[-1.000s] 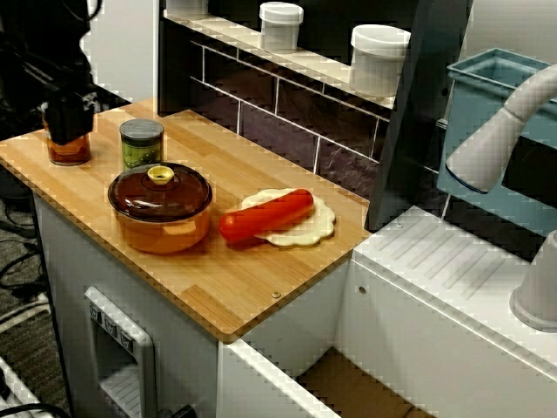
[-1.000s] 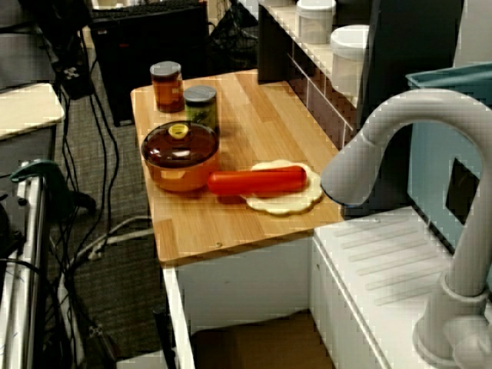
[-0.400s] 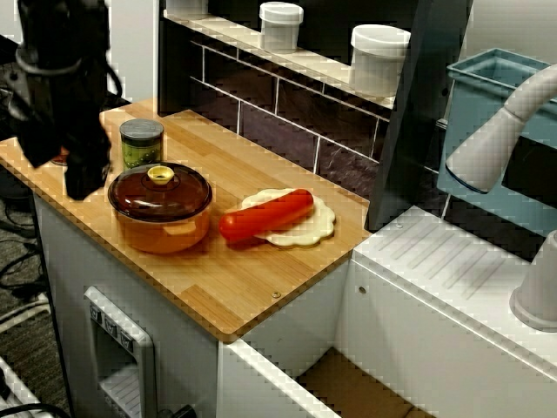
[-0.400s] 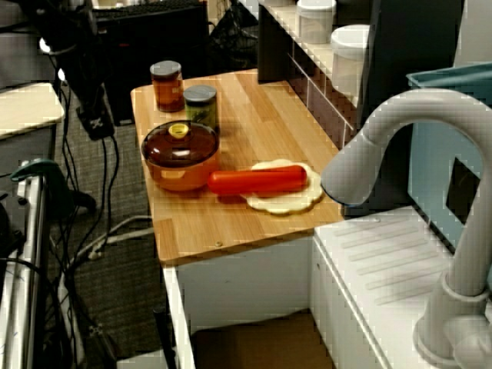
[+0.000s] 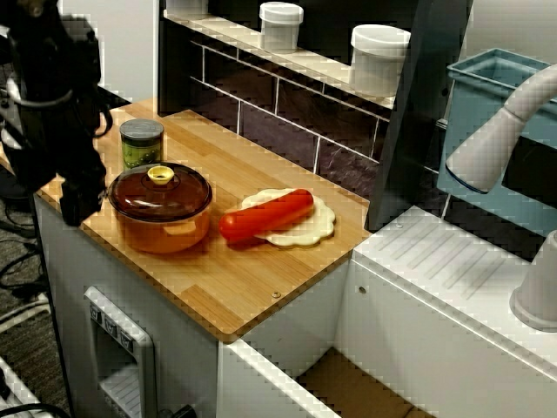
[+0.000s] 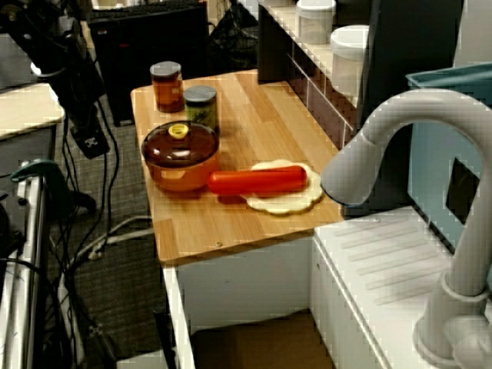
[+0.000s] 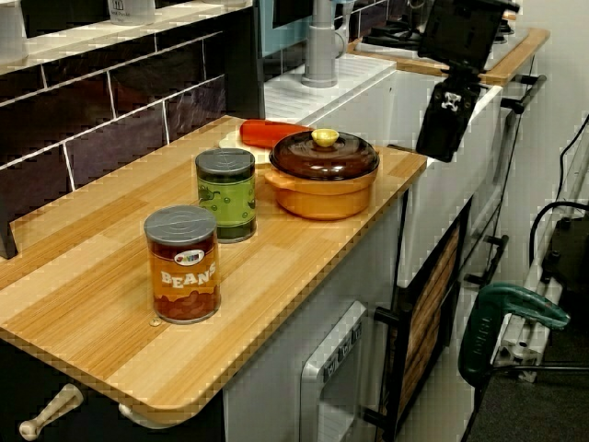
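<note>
Since a second before, the gripper (image 7: 444, 124) had sunk lower beside the counter's (image 7: 92, 276) front edge, still above the counter top. Whether its fingers were apart or together could not be told. Nearest them, not touching, stood the lidded orange pot (image 7: 322, 180). The sausage (image 5: 265, 215) lay beyond the pot.

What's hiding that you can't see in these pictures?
Gripper: too dark in every view to tell open or shut.
Beans can: hidden behind the arm in the view from above.
Pot: its lid hides the inside, every view.
Sausage: mostly behind the pot, view from the side.
</note>
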### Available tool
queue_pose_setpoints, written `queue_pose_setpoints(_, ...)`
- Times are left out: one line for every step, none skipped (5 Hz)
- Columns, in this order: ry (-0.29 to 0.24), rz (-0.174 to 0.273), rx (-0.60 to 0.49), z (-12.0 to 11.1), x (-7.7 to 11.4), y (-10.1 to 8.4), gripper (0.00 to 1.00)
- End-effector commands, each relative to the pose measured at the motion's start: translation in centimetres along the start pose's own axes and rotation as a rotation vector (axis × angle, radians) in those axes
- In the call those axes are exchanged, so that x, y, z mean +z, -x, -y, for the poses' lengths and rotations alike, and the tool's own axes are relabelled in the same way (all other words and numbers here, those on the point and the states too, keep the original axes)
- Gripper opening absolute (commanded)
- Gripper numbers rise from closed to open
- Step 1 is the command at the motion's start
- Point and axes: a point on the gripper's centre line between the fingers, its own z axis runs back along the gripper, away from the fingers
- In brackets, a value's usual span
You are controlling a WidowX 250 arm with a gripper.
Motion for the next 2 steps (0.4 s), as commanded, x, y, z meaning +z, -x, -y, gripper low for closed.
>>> queue_pose_setpoints(0.011, 0.038, 0.048, 1.0, -0.6, 0.1, 1.00)
queue_pose_setpoints(-0.009, 0.046, 0.046, 1.5, -1.8, 0.4, 1.00)
